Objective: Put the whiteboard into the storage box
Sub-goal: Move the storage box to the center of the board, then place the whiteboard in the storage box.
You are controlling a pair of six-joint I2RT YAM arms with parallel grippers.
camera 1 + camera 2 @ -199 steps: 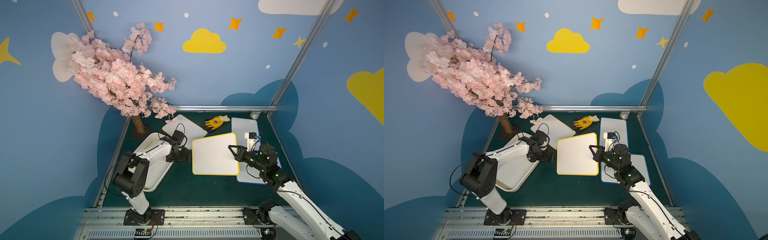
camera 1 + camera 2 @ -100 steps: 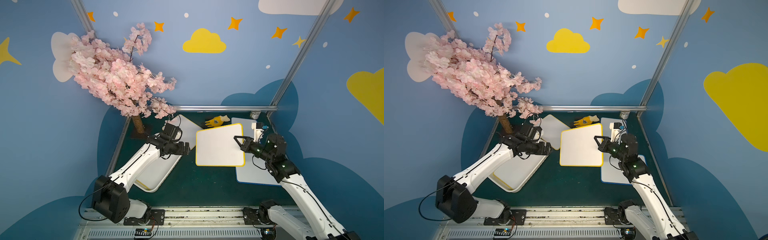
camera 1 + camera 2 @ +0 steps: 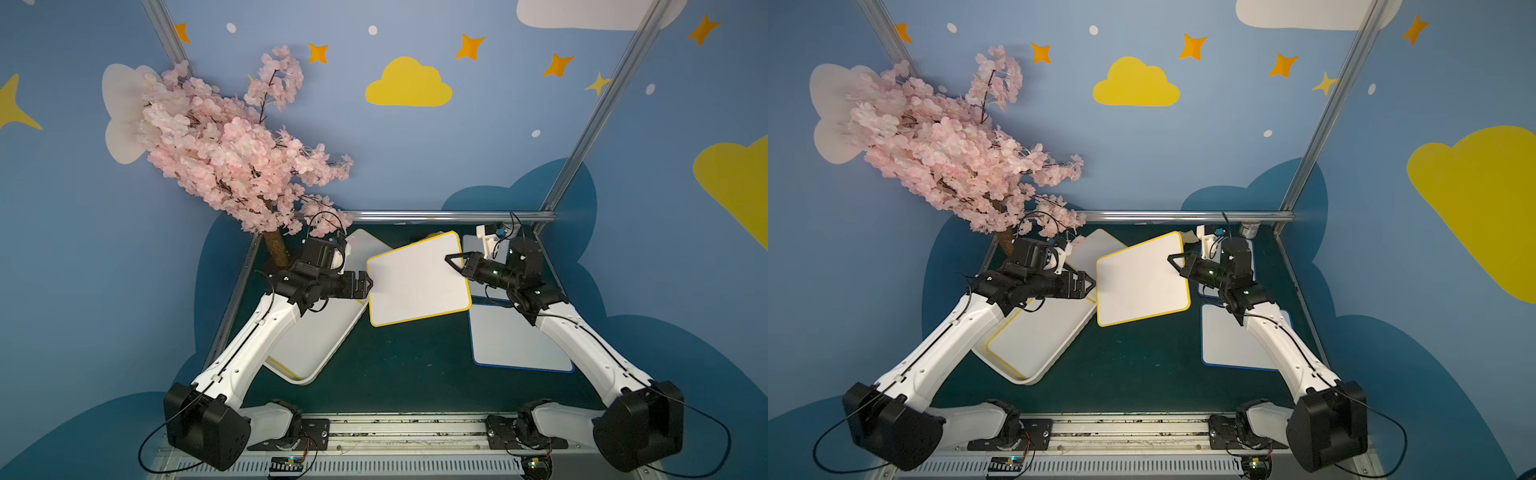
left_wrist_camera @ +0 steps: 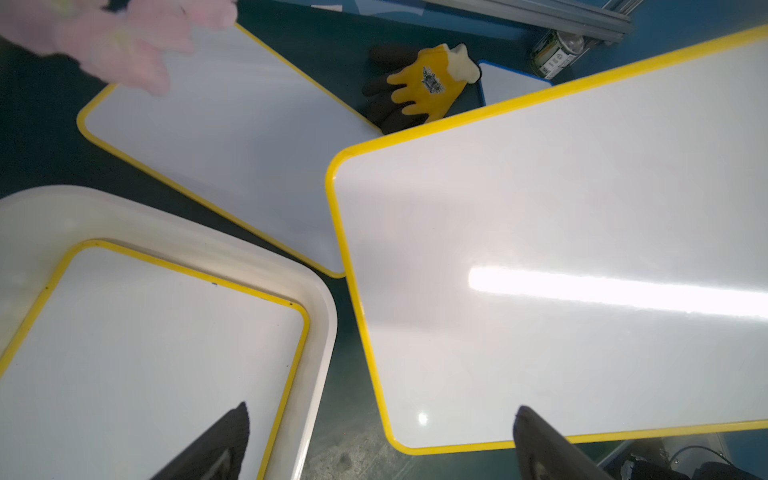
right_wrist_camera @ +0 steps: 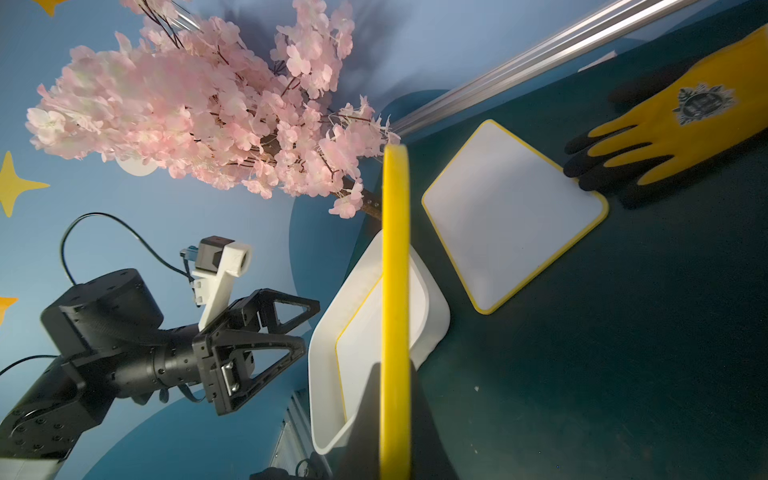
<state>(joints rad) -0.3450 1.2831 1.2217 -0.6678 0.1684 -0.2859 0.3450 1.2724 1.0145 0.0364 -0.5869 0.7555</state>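
So a second ago the yellow-edged whiteboard [image 3: 415, 282] was already held up over the middle of the green mat [image 3: 407, 365]. Now it's a bit higher over the mat and sits skewed in mid-air, still around the middle of the table. The right gripper [image 3: 454, 262] is clamped tight on its right edge, same spot as before.

The left arm was folded back low over the box; now it's stretched out. The left gripper [image 3: 369, 281] has its jaws spread wide with nothing in them, just beside the whiteboard's left edge. Can't tell if it actually touches.

The storage box [image 3: 308, 380] hasn't budged, on the left toward the near side, at an angle. It already has one yellow-edged board [image 3: 1034, 336] lying flat inside it.

Outside the box, a spare yellow-edged board [image 4: 232, 137] lies flat at the far side, and a blue-edged board [image 3: 515, 340] lies flat on the right. The whiteboard now hides the glove [image 4: 428, 83] in both top views.
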